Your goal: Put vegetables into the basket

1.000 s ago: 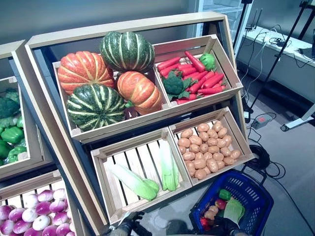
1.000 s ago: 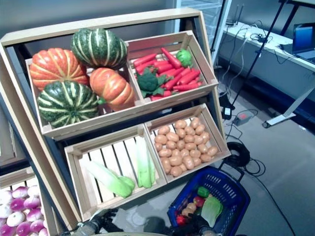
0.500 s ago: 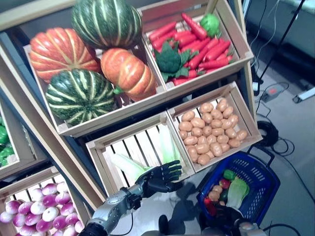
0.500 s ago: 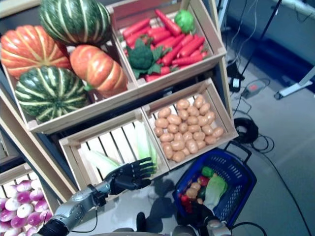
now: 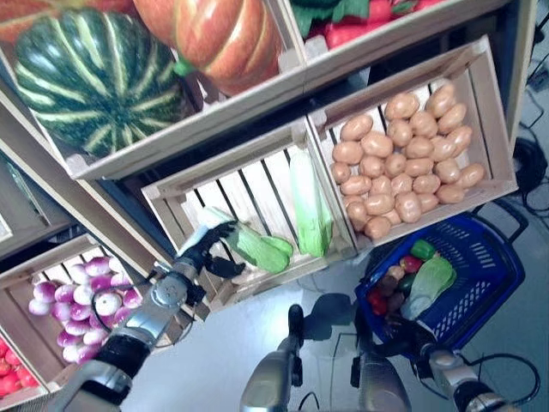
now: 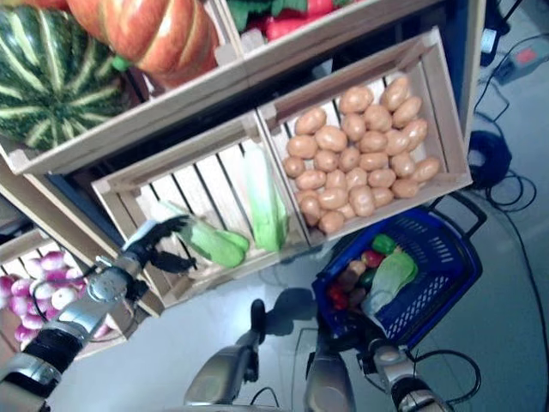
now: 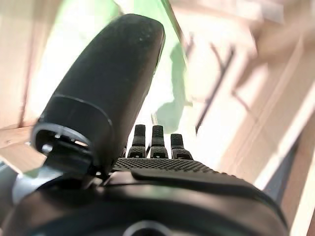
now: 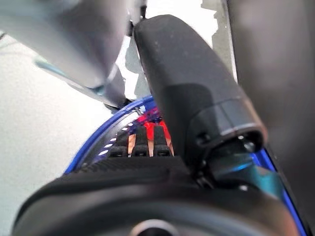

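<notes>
My left hand (image 5: 204,246) reaches into the lower slatted crate (image 5: 171,184) of the stand. Its straight fingers are at the white stem end of a pale green leafy cabbage (image 5: 256,247) lying there. It also shows in the left wrist view (image 7: 162,167), with the cabbage (image 7: 170,105) just past the fingers. The blue basket (image 5: 476,300) stands on the floor at the lower right. It holds a leafy cabbage (image 5: 429,283), a green pepper (image 5: 422,249), potatoes (image 5: 393,275) and red vegetables (image 5: 377,302). My right hand (image 5: 399,339) is open just above the basket's near rim (image 8: 93,150).
A second leafy cabbage (image 5: 310,202) lies along the same crate's right side. Another wooden crate (image 5: 496,184) overhangs the basket's far side. The stand's slanted wooden frame (image 5: 77,223) runs down behind my left wrist. Grey floor lies between the stand and the basket.
The camera has tilted down towards the lower crates. My left hand has moved from the crate's front edge up and left into the crate, to the cabbage's stem end. The right hand stays by the basket.
</notes>
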Robot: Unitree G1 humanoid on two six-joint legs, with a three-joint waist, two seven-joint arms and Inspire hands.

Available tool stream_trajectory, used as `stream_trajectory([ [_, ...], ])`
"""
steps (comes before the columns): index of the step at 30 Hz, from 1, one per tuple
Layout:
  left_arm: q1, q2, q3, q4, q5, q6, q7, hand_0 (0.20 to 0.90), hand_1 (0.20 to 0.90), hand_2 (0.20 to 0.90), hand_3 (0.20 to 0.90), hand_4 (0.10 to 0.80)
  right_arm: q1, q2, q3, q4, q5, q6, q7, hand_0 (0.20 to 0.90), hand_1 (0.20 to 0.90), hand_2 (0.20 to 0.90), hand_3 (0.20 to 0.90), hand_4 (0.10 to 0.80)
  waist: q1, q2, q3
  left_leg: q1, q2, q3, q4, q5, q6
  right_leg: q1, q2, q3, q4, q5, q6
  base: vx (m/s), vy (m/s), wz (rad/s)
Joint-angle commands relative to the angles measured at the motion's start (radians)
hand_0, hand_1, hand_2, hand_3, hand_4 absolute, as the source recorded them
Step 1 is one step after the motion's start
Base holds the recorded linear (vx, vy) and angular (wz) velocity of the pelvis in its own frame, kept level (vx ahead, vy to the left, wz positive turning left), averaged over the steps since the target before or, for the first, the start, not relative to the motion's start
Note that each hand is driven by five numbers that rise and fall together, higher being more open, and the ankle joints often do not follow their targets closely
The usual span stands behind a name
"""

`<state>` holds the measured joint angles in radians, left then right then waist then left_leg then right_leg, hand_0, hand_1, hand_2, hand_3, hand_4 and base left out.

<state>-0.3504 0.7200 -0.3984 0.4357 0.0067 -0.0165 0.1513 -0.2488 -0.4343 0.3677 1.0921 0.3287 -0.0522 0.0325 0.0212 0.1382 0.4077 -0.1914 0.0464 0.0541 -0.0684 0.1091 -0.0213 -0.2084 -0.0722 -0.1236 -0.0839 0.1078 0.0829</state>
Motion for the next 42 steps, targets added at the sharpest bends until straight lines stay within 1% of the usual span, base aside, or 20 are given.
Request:
stream_trajectory([
  [1, -0.097, 0.059, 0.048, -0.012, 0.122, -0.071, 0.193, 0.9, 0.9, 0.9, 0.9, 0.8, 0.017, 0.002, 0.036, -0.032, 0.056, -0.054, -0.015, 0.9, 0.9, 0.9, 0.9, 0.8, 0.001, -0.064, -0.017, -0.108, -0.009, -0.049, 0.057, -0.016, -0.034, -0.061, -0.051, -0.012, 0.134, -0.061, -0.01, -0.087, -0.067, 0.02],
  [2, -0.105, 0.063, 0.048, -0.003, 0.159, -0.082, 0.232, 0.9, 0.9, 0.9, 0.9, 0.8, 0.016, 0.006, 0.032, -0.031, 0.055, -0.057, -0.015, 0.9, 0.9, 0.9, 0.9, 0.8, 0.003, -0.067, -0.012, -0.11, -0.011, -0.054, 0.056, -0.016, -0.033, -0.063, -0.049, -0.013, 0.134, -0.061, -0.01, -0.098, -0.074, 0.03],
  [5, -0.123, 0.059, 0.051, 0.006, 0.3, -0.079, 0.329, 0.9, 0.9, 0.9, 0.9, 0.8, 0.008, 0.014, 0.03, -0.036, 0.059, -0.06, -0.023, 0.9, 0.9, 0.9, 0.9, 0.8, 0.01, -0.076, -0.002, -0.124, -0.014, -0.06, 0.056, -0.014, -0.036, -0.071, -0.047, -0.023, 0.13, -0.057, -0.008, -0.081, -0.057, 0.12],
  [7, -0.139, 0.058, 0.042, 0.021, 0.385, -0.071, 0.371, 0.9, 0.9, 0.9, 0.9, 0.8, -0.009, 0.018, 0.031, -0.033, 0.066, -0.056, -0.023, 0.9, 0.9, 0.9, 0.9, 0.8, 0.012, -0.08, 0.003, -0.133, -0.016, -0.064, 0.057, -0.011, -0.036, -0.08, -0.047, -0.026, 0.132, -0.052, -0.007, -0.07, -0.026, 0.1],
  [8, -0.15, 0.062, 0.029, 0.027, 0.423, -0.061, 0.388, 0.9, 0.9, 0.9, 0.9, 0.8, -0.02, 0.017, 0.033, -0.031, 0.067, -0.054, -0.021, 0.9, 0.9, 0.9, 0.9, 0.8, 0.011, -0.081, 0.008, -0.138, -0.016, -0.064, 0.058, -0.008, -0.037, -0.086, -0.047, -0.026, 0.134, -0.05, -0.007, -0.067, 0.005, 0.01],
  [9, -0.176, 0.073, -0.004, 0.042, 0.498, -0.049, 0.401, 0.9, 0.9, 0.9, 0.9, 0.8, -0.036, 0.015, 0.036, -0.03, 0.067, -0.047, -0.018, 0.9, 0.9, 0.9, 0.9, 0.8, 0.008, -0.082, 0.012, -0.142, -0.017, -0.063, 0.058, -0.006, -0.04, -0.091, -0.047, -0.025, 0.135, -0.048, -0.006, -0.052, 0.017, 0.01],
  [11, -0.197, 0.08, -0.034, 0.048, 0.524, -0.029, 0.393, 0.9, 0.9, 0.9, 0.9, 0.8, -0.051, 0.015, 0.039, -0.036, 0.063, -0.035, -0.021, 0.9, 0.9, 0.9, 0.9, 0.8, 0.004, -0.081, 0.018, -0.146, -0.017, -0.059, 0.06, -0.005, -0.04, -0.096, -0.048, -0.024, 0.138, -0.047, -0.006, -0.041, 0.043, 0.02],
  [13, -0.222, 0.096, -0.082, 0.056, 0.545, -0.012, 0.388, 0.9, 0.9, 0.9, 0.9, 0.8, -0.065, 0.009, 0.043, -0.051, 0.065, -0.021, -0.024, 0.9, 0.9, 0.9, 0.9, 0.8, -0.002, -0.08, 0.024, -0.148, -0.019, -0.054, 0.062, -0.006, -0.041, -0.102, -0.05, -0.022, 0.142, -0.045, -0.004, -0.045, 0.068, 0.0],
  [14, -0.241, 0.104, -0.115, 0.064, 0.564, -0.007, 0.364, 0.9, 0.9, 0.9, 0.9, 0.8, -0.072, 0.003, 0.045, -0.064, 0.066, -0.016, -0.018, 0.9, 0.9, 0.9, 0.9, 0.8, -0.007, -0.08, 0.027, -0.148, -0.021, -0.052, 0.062, -0.006, -0.041, -0.103, -0.051, -0.021, 0.142, -0.044, -0.004, -0.029, 0.052, -0.02],
  [15, -0.244, 0.104, -0.118, 0.066, 0.571, -0.007, 0.361, 0.9, 0.9, 0.9, 0.9, 0.8, -0.072, 0.002, 0.044, -0.064, 0.065, -0.016, -0.017, 0.9, 0.9, 0.9, 0.9, 0.8, -0.007, -0.08, 0.028, -0.148, -0.021, -0.052, 0.062, -0.006, -0.041, -0.103, -0.051, -0.021, 0.142, -0.044, -0.004, -0.031, 0.057, -0.02],
  [17, -0.269, 0.114, -0.157, 0.071, 0.602, 0.0, 0.318, 0.9, 0.9, 0.9, 0.9, 0.8, -0.082, -0.003, 0.044, -0.069, 0.049, -0.015, -0.01, 0.9, 0.9, 0.9, 0.9, 0.8, -0.012, -0.079, 0.034, -0.152, -0.022, -0.046, 0.065, -0.006, -0.042, -0.11, -0.053, -0.022, 0.146, -0.042, -0.002, -0.028, 0.05, -0.02],
  [18, -0.271, 0.116, -0.161, 0.07, 0.602, 0.001, 0.313, 0.9, 0.9, 0.9, 0.9, 0.8, -0.083, -0.003, 0.043, -0.07, 0.046, -0.014, -0.01, 0.9, 0.9, 0.9, 0.9, 0.8, -0.013, -0.079, 0.035, -0.152, -0.022, -0.045, 0.066, -0.006, -0.043, -0.111, -0.053, -0.021, 0.147, -0.042, -0.001, -0.024, 0.056, -0.02],
  [21, -0.292, 0.132, -0.212, 0.073, 0.626, 0.01, 0.243, 0.9, 0.9, 0.9, 0.9, 0.8, -0.096, -0.019, 0.041, -0.067, 0.036, -0.007, -0.01, 0.9, 0.9, 0.9, 0.9, 0.8, -0.023, -0.079, 0.045, -0.156, -0.022, -0.037, 0.068, -0.004, -0.044, -0.119, -0.054, -0.015, 0.149, -0.037, 0.001, -0.021, 0.048, -0.03],
  [25, -0.306, 0.184, -0.277, 0.018, 0.594, 0.034, 0.109, 0.9, 0.9, 0.9, 0.9, 0.8, -0.112, -0.05, 0.032, -0.061, 0.025, -0.002, 0.009, 0.9, 0.9, 0.9, 0.9, 0.8, -0.03, -0.074, 0.059, -0.159, -0.025, -0.03, 0.075, -0.007, -0.044, -0.123, -0.054, -0.006, 0.147, -0.03, 0.004, 0.009, 0.035, -0.04],
  [29, -0.33, 0.226, -0.304, -0.029, 0.569, 0.053, 0.051, 0.9, 0.9, 0.9, 0.9, 0.8, -0.129, -0.065, 0.03, -0.064, 0.026, -0.003, 0.014, 0.9, 0.9, 0.9, 0.9, 0.8, -0.027, -0.068, 0.07, -0.168, -0.026, -0.025, 0.071, -0.002, -0.042, -0.134, -0.057, -0.011, 0.148, -0.025, 0.007, -0.014, 0.002, -0.02],
  [31, -0.35, 0.241, -0.315, -0.041, 0.564, 0.049, 0.0, 0.9, 0.9, 0.9, 0.9, 0.8, -0.14, -0.068, 0.031, -0.065, 0.036, -0.004, 0.01, 0.9, 0.9, 0.9, 0.9, 0.8, -0.024, -0.066, 0.074, -0.173, -0.028, -0.026, 0.069, 0.0, -0.042, -0.139, -0.058, -0.014, 0.149, -0.024, 0.008, -0.047, -0.021, 0.03],
  [34, -0.39, 0.261, -0.344, -0.075, 0.549, 0.059, -0.126, 0.9, 0.9, 0.9, 0.9, 0.8, -0.169, -0.073, 0.027, -0.069, 0.042, 0.002, 0.012, 0.9, 0.9, 0.9, 0.9, 0.8, -0.024, -0.06, 0.085, -0.185, -0.028, -0.029, 0.065, 0.006, -0.043, -0.153, -0.057, -0.018, 0.154, -0.022, 0.012, -0.053, -0.019, 0.05],
  [35, -0.404, 0.267, -0.354, -0.088, 0.543, 0.07, -0.193, 0.9, 0.9, 0.9, 0.9, 0.8, -0.18, -0.072, 0.025, -0.068, 0.04, 0.004, 0.011, 0.9, 0.9, 0.9, 0.9, 0.8, -0.023, -0.058, 0.088, -0.188, -0.027, -0.028, 0.06, 0.009, -0.044, -0.156, -0.057, -0.019, 0.153, -0.021, 0.014, -0.056, -0.015, 0.08],
  [37, -0.419, 0.271, -0.366, -0.105, 0.529, 0.09, -0.275, 0.9, 0.9, 0.9, 0.9, 0.8, -0.196, -0.07, 0.025, -0.061, 0.038, 0.003, 0.01, 0.9, 0.9, 0.9, 0.9, 0.8, -0.021, -0.056, 0.094, -0.19, -0.026, -0.026, 0.052, 0.014, -0.044, -0.16, -0.057, -0.022, 0.15, -0.017, 0.015, -0.048, -0.017, 0.08],
  [42, -0.44, 0.283, -0.378, -0.13, 0.508, 0.113, -0.326, 0.9, 0.9, 0.9, 0.9, 0.8, -0.208, -0.068, 0.021, -0.052, 0.039, 0.002, 0.013, 0.9, 0.9, 0.9, 0.9, 0.8, -0.018, -0.054, 0.101, -0.197, -0.026, -0.03, 0.051, 0.014, -0.043, -0.169, -0.055, -0.028, 0.157, -0.019, 0.016, -0.012, -0.008, 0.01],
])
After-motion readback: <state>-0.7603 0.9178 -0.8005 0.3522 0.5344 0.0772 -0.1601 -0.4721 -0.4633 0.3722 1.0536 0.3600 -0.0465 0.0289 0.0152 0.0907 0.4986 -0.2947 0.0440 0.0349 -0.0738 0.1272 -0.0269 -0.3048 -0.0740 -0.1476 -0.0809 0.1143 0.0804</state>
